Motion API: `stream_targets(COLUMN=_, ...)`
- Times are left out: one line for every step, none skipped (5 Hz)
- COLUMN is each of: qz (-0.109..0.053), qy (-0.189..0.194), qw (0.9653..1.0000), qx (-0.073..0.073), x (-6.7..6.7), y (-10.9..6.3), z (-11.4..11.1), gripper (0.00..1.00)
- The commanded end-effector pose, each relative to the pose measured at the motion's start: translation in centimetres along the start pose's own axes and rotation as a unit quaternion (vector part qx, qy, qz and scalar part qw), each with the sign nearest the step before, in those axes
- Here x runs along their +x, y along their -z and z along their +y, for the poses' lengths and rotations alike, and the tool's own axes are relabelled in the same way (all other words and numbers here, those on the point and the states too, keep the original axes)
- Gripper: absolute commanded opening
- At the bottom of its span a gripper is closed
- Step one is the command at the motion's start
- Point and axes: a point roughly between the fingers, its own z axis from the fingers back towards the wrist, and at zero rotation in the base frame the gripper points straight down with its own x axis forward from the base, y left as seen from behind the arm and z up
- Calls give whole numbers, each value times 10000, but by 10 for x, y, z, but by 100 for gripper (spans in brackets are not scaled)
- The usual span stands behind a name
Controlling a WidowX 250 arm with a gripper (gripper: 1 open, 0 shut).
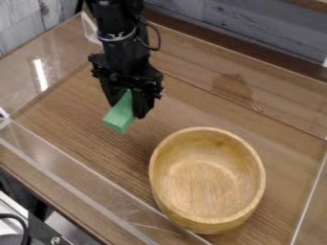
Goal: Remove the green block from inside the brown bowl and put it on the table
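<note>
black metal claw [128, 98]: closed on bright green rectangular block [120, 114], tilted | block: outside bowl, left of it, over brown wood-grain surface [71, 113] | round light-brown wooden bowl [207, 180]: near right, hollow bare

Green block [120, 116] in the pincer [129, 95], beside the brown bowl [207, 180].

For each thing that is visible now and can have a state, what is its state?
Gripper: shut on the green block, to the left of the bowl in the picture.
Green block: held, tilted, outside the bowl; whether its lower end touches the table, I cannot tell.
Brown bowl: upright, open at the top, nothing inside.
Table: bears the bowl.
</note>
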Motion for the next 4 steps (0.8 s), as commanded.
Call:
stream_targets(qz=-261, qy=-22, qw=9996, qx=59, x=11, y=-12, z=5, gripper=0)
stream_targets(qz=-298, qy=-20, qw=9995, qx=65, x=17, y=-3, z=13, gripper=0)
stream_targets(qz=-320, qy=-17, qw=9995, qx=61, x=23, y=4, z=18, gripper=0)
stream_targets(qz=-314, qy=-18, qw=9995, qx=60, x=26, y=10, z=22, gripper=0)
